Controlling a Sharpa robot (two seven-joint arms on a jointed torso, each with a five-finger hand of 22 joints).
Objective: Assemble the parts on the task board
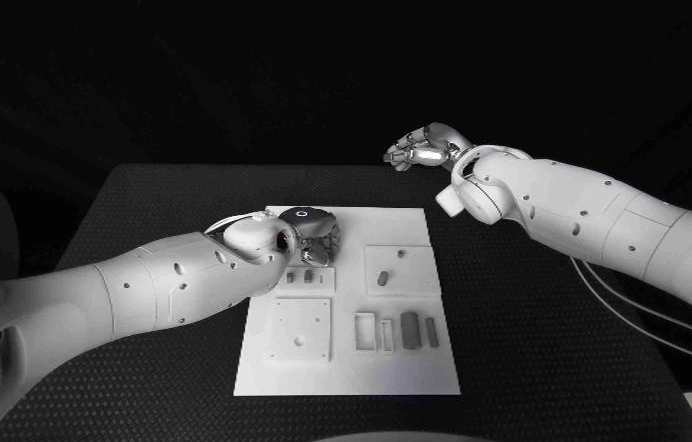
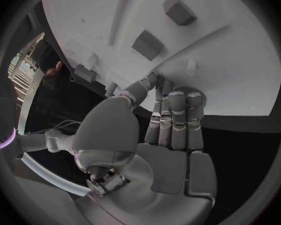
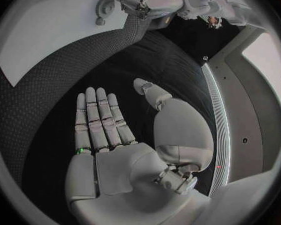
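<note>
Robotics lab or test cell. Black textured table [image 1: 159, 212] under dark surround, white task board [image 1: 408, 374] laid out like bench fixture, loose cables [image 1: 635, 312] trailing off table's right edge, dark backdrop beyond.

A black table [image 1: 159, 212] (its top finely textured) carries the white task board [image 1: 411, 372] at its middle.

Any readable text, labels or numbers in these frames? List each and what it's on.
None: no words, numbers or logos can be read in any view.
The task board, its parts, the left hand and the right hand carry no legible markings.
</note>
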